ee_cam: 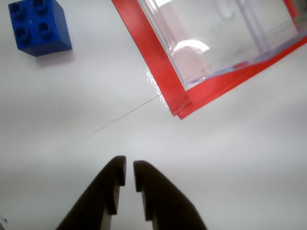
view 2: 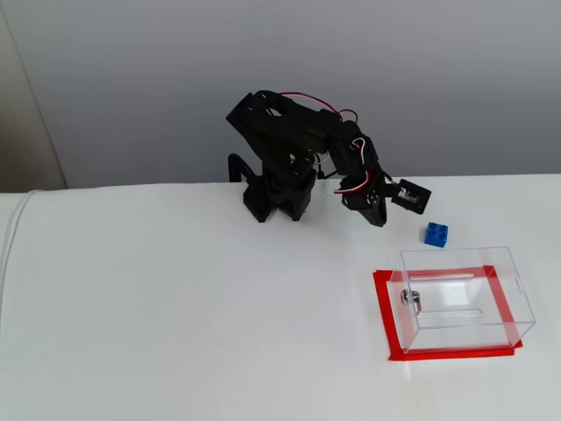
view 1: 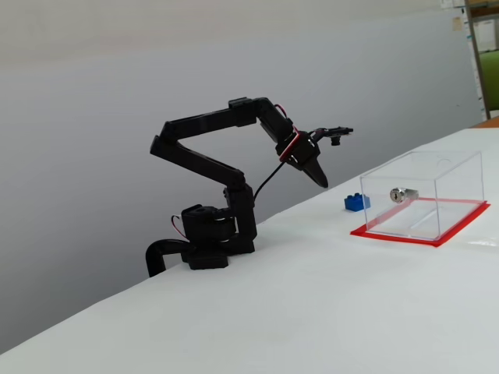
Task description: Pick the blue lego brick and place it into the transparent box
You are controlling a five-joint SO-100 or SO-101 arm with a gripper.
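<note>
The blue lego brick (ee_cam: 39,26) sits loose on the white table (ee_cam: 230,158), up and to the left of the gripper (ee_cam: 129,171) in the wrist view, well apart from it. The transparent box (ee_cam: 225,38) is ahead to the right, nothing blue inside. Jaws are nearly closed with just a thin slit, gripping nothing. So basically nothing's done: reach, grab, carry and drop are all left.
</note>
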